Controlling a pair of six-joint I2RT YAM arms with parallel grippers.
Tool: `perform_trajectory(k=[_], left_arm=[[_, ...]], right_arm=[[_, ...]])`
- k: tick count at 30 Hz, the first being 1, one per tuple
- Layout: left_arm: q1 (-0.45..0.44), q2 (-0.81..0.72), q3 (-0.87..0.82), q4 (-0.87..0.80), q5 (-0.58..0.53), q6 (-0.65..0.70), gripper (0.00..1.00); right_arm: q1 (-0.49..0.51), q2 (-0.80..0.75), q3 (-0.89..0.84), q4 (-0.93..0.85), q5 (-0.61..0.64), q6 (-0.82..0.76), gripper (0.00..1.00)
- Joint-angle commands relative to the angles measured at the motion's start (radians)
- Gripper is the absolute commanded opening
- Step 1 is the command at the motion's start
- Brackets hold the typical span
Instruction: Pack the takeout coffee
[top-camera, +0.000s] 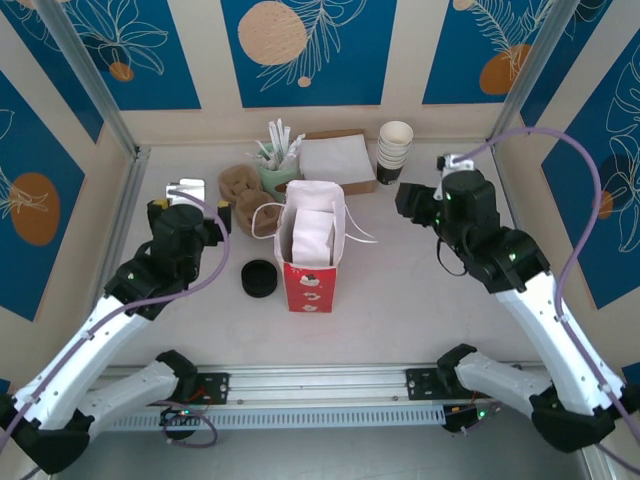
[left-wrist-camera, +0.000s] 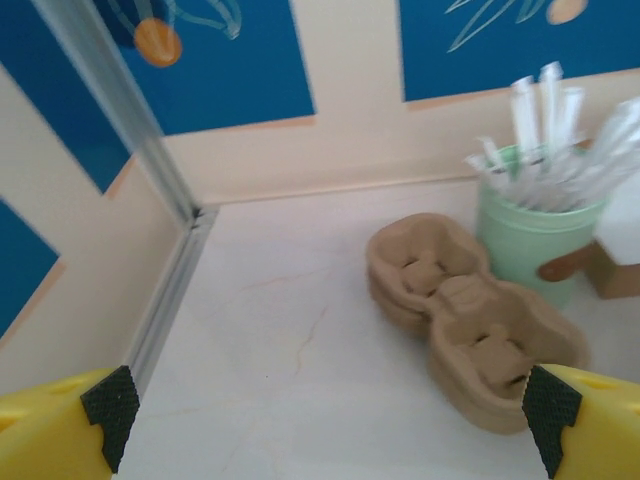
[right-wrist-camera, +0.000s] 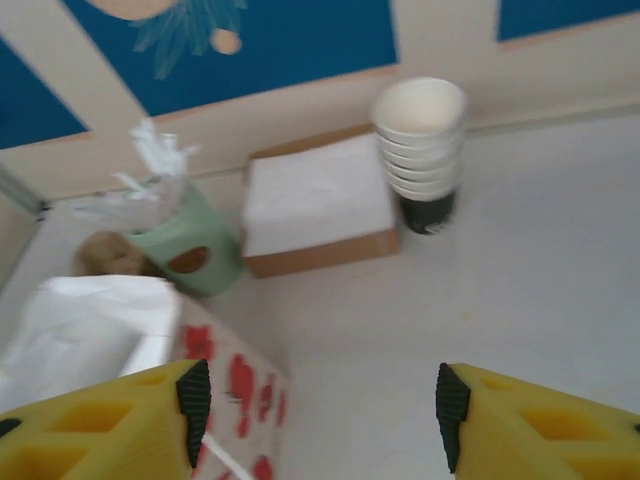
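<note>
The takeout coffee is hidden from me. A red paper bag (top-camera: 310, 282) with white handles stands upright mid-table, its mouth open, with white paper showing inside; its printed side (right-wrist-camera: 232, 392) sits by my right gripper's left finger. My right gripper (right-wrist-camera: 320, 402) is open over bare table just right of the bag, nothing between its fingers; from above it (top-camera: 408, 200) hovers to the bag's right. My left gripper (left-wrist-camera: 325, 405) is wide open and holds nothing, hanging over bare table at the left (top-camera: 188, 200).
A stack of lidless white-rimmed cups (top-camera: 395, 150) and a napkin box (top-camera: 335, 162) stand at the back. A green holder of wrapped sticks (left-wrist-camera: 530, 235) and brown pulp cup carriers (left-wrist-camera: 470, 310) lie ahead of the left gripper. Loose black lids (top-camera: 259, 278) sit left of the bag.
</note>
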Motion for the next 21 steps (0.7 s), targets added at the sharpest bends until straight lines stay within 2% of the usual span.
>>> perform_trajectory(k=[1,3,4,5,8,13,17,21], left_arm=[[0.105,-0.028,-0.116,0.217,0.065,0.041,1.00],[0.169,-0.030,-0.202,0.306,0.091,0.044,1.00],[0.201,-0.026,-0.238,0.343,0.097,0.041,1.00],[0.225,-0.018,-0.268,0.372,0.103,0.041,1.00],[0.311,0.018,-0.365,0.471,0.137,0.020,1.00],[0.436,0.086,-0.516,0.636,0.185,-0.089,1.00],[0.469,0.201,-0.596,0.802,0.178,-0.089,1.00],[0.475,0.323,-0.614,0.931,0.193,-0.042,1.00]], right_arm=[[-0.100,-0.053,-0.140,0.157,-0.033,-0.076,0.79],[-0.165,-0.069,-0.237,0.229,-0.032,-0.096,0.88],[-0.197,-0.074,-0.288,0.273,-0.023,-0.094,0.98],[-0.224,-0.072,-0.336,0.319,-0.021,-0.093,0.99],[-0.298,-0.058,-0.492,0.503,-0.075,-0.130,0.99],[-0.357,0.037,-0.665,0.775,-0.071,-0.197,0.99],[-0.394,0.166,-0.789,1.041,-0.154,-0.261,0.99],[-0.398,0.295,-0.827,1.207,-0.223,-0.285,0.99]])
